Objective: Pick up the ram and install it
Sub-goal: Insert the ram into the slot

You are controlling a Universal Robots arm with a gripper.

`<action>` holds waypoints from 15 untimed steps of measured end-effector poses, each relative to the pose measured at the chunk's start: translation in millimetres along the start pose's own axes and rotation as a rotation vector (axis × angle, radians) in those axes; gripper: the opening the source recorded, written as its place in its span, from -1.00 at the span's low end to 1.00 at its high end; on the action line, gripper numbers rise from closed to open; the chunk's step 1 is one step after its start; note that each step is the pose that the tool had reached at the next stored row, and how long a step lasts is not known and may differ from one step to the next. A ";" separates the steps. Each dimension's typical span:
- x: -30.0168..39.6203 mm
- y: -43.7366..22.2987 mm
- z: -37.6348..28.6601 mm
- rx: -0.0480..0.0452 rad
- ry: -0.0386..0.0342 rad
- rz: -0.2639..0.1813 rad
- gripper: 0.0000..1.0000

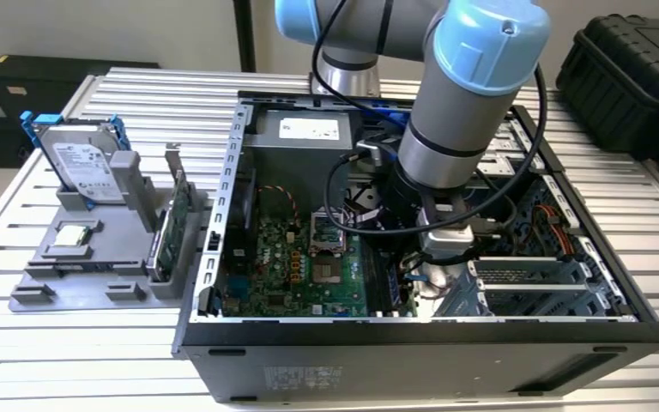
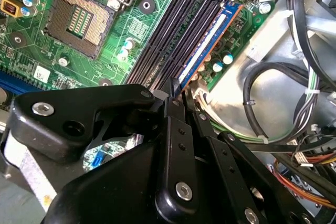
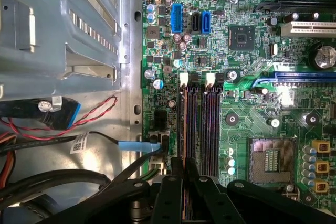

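End effector (image 2: 176,95) grips ram (image 2: 207,43) (blue edge, second wrist view).

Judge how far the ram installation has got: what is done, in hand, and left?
Done: the ram is picked up and stands on edge in a slot on the motherboard, beside the empty memory slots. In hand: the gripper is shut on it near its middle. Left: letting go; whether it is fully seated cannot be told.
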State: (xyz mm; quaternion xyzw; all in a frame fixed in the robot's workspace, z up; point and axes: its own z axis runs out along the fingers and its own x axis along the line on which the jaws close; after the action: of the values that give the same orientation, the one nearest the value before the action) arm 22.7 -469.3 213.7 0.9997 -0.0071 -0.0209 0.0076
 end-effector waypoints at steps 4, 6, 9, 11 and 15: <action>0.1 0.0 1.9 0.0002 0.0000 0.000 -1.00; 0.1 0.0 1.9 -0.0001 -0.0001 0.000 -1.00; 0.1 0.0 2.2 0.0000 0.0000 0.000 -1.00; 0.1 0.0 2.5 0.0001 0.0000 0.000 -1.00; 0.2 -0.2 3.0 0.0010 0.0003 0.000 1.00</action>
State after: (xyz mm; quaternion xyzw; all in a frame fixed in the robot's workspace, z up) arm 22.7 -469.1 210.7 0.9997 -0.0071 -0.0207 0.0071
